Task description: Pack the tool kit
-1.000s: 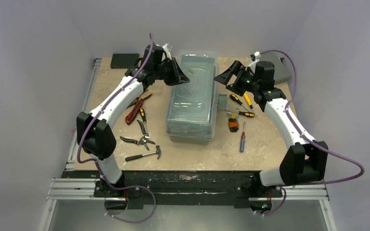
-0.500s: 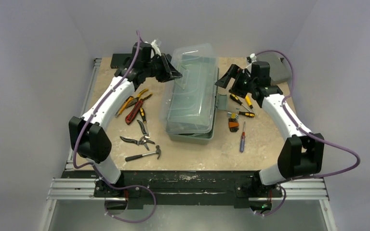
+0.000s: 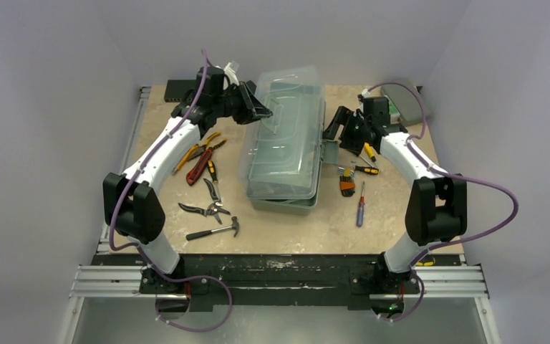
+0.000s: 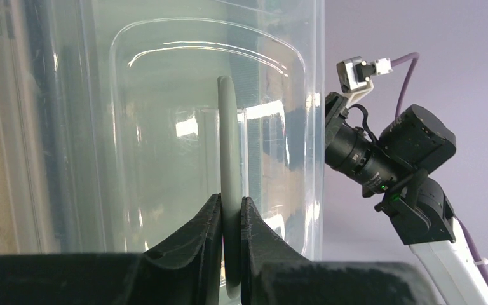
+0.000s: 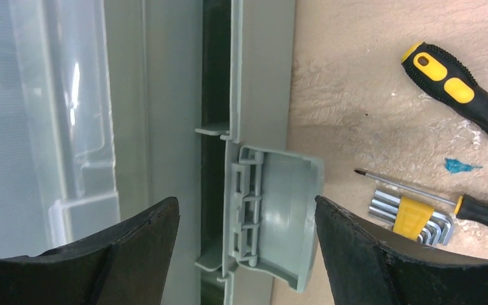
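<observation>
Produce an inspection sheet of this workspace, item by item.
Surface: beige tabletop with a small blue mark on it.
Job's things: toolbox at centre, its translucent lid tilted up. Hammer, snips and pliers lie loose to its left. Screwdrivers and a hex key set lie to its right.
Clutter: flat black box at the far left corner; grey case at the far right.
Grippers: left gripper is shut on the lid handle. Right gripper is open, straddling the side latch.
Cables: a purple cable loops along each arm.
Surroundings: plain walls; aluminium rail at the near edge.
</observation>
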Tool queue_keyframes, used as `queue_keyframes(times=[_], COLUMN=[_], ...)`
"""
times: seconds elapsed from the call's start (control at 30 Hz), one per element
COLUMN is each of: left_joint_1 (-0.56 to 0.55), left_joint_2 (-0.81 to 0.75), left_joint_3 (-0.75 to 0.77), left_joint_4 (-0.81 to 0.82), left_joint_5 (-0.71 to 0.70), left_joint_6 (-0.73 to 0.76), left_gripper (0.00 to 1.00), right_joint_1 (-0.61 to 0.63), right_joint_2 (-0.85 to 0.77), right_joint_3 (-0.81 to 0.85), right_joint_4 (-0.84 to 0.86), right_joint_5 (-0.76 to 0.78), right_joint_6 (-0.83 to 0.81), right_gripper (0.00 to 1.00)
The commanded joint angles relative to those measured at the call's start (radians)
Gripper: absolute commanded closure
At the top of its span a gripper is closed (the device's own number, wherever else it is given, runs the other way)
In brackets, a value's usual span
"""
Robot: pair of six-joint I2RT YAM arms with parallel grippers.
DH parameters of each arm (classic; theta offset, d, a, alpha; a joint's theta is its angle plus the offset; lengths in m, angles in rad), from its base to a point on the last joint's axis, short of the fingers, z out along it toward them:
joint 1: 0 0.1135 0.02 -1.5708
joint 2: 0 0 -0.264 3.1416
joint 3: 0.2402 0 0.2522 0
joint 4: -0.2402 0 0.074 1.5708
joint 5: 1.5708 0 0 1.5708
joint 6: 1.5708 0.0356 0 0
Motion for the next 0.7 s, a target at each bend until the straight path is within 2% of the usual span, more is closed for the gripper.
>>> queue_keyframes(times=[0.0,0.17,0.33,0.57,0.67], left_joint_1=[0.002,0.012,0.023,0.041,0.074], left_joint_2=[-0.091,-0.106,-0.121,-0.127,-0.137], left_joint_3=[0.018,0.006,-0.009,-0.059,-0.089], left_joint_4=[0.211,0.214,0.227,0.314,0.374], left_joint_5=[0.101,0.104,0.117,0.158,0.187], left_joint_6=[-0.050,-0.053,-0.064,-0.121,-0.152], left_gripper=[1.00,1.00,1.00,1.00,1.00], right_joint_1=[0.012,0.014,0.013,0.013,0.013], right_joint_2=[0.036,0.102,0.196,0.285,0.309], right_joint_3=[0.082,0.170,0.245,0.293,0.314], right_joint_4=[0.022,0.003,-0.001,-0.011,-0.040], right_joint_5=[0.028,0.097,0.092,0.063,0.054], right_joint_6=[-0.017,-0.036,-0.046,-0.053,-0.061], right_gripper=[0.24,0.26,0.32,0.40,0.48])
